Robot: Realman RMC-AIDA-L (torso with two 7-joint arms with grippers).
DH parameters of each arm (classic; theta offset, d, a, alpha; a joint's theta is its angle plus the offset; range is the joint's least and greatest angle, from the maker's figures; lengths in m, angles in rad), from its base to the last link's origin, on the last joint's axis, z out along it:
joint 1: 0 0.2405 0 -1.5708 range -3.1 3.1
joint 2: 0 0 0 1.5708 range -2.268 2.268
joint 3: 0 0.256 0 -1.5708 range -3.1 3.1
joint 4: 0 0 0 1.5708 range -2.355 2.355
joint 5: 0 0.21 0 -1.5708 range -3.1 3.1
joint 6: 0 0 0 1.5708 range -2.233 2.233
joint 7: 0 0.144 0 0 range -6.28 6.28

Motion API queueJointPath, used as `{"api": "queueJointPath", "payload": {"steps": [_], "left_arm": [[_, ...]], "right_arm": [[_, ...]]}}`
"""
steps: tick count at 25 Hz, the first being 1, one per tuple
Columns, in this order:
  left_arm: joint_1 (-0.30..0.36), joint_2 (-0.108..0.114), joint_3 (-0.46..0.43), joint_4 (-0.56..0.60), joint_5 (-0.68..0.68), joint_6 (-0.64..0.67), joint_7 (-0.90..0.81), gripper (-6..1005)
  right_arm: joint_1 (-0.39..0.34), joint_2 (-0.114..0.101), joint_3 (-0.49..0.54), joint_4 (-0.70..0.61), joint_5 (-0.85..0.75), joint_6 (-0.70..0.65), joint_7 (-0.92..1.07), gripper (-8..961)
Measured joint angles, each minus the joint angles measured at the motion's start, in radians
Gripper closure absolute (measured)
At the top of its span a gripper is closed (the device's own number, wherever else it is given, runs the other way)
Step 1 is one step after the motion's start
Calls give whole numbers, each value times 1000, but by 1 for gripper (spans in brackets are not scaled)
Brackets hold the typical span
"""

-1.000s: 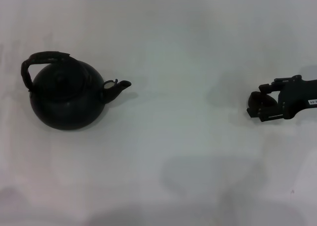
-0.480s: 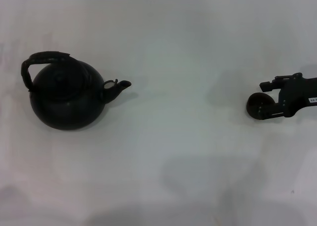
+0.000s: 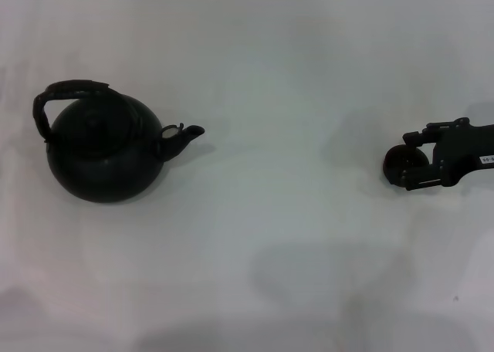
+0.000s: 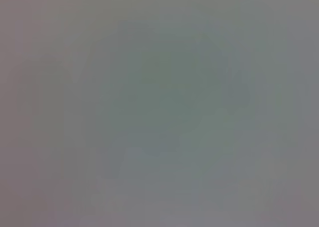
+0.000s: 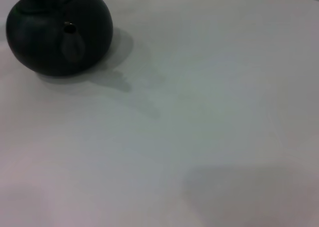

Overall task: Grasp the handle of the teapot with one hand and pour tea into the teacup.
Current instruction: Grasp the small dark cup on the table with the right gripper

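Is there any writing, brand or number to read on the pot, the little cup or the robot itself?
White sticker on the right arm: some marks, too small to read.
Teapot: no writing visible.
Teacup, at the right hand: none.

A small white label sits on the right arm [image 3: 471, 147], but its marks seem too tiny to read.

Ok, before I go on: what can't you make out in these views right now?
- Left gripper: in no view; the left wrist view is a featureless grey blur.
- Right gripper, head view: dark against the dark teacup, so grip and finger state unclear.
- Teacup contents: too small and dark.
- Teapot, right wrist view: handle cut off by the picture edge.
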Motion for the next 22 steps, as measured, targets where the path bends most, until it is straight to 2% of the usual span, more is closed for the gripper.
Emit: {"api": "queueJointPath", "payload": {"steps": [22], "left_arm": [[1,0,0,4,-6,-3,-2,183]], "right_arm": [[2,0,-38,42,-38,-62,-7,105]]}}
